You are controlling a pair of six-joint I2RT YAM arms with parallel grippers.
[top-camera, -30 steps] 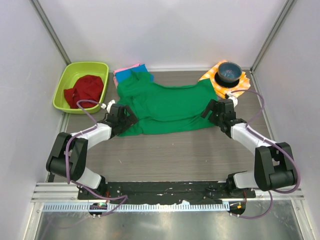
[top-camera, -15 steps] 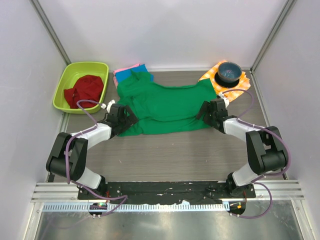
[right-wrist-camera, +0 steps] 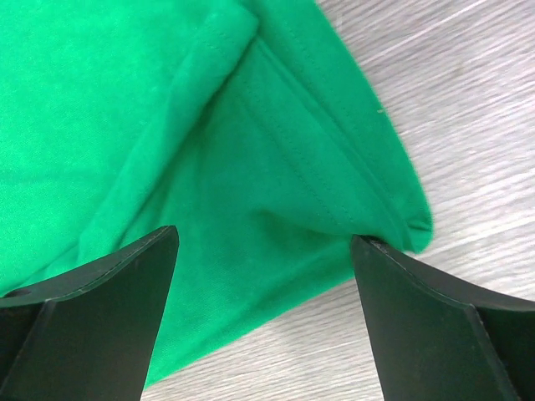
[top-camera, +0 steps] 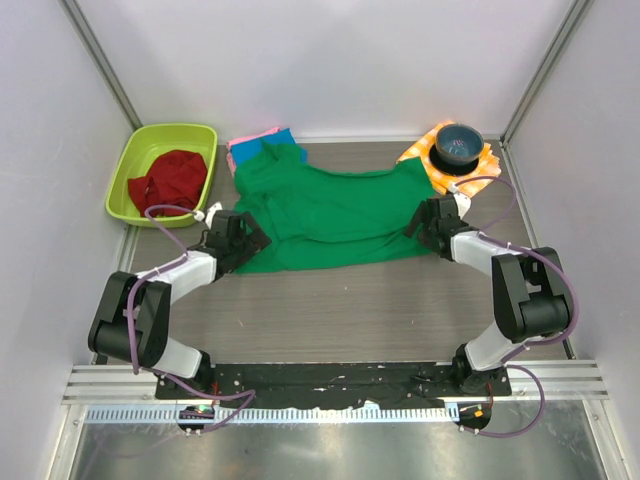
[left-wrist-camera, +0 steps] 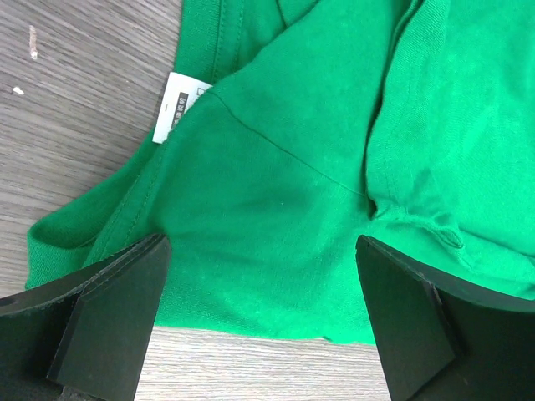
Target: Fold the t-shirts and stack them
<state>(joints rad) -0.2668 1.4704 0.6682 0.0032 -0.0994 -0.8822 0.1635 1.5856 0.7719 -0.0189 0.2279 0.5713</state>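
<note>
A large green t-shirt [top-camera: 330,210] lies spread across the wooden table. A blue t-shirt [top-camera: 287,135] and a pink t-shirt [top-camera: 245,143] peek out behind its far left corner. My left gripper [top-camera: 240,242] is low at the green shirt's near left corner. It is open, its jaws straddling the hem [left-wrist-camera: 263,326] beside a white label [left-wrist-camera: 175,109]. At the near right corner my right gripper [top-camera: 425,222] is open too. Its fingers span the folded green edge [right-wrist-camera: 263,317]. Neither holds cloth.
A lime green basin [top-camera: 125,170] with a red cloth [top-camera: 168,180] sits at the back left. A dark bowl [top-camera: 458,143] rests on an orange-and-white checked cloth [top-camera: 482,168] at the back right. White walls close in on both sides.
My right arm has drawn its elbow in, and its gripper has shifted slightly along the shirt's right corner. The left gripper has edged a little to the left. Both stay open.
</note>
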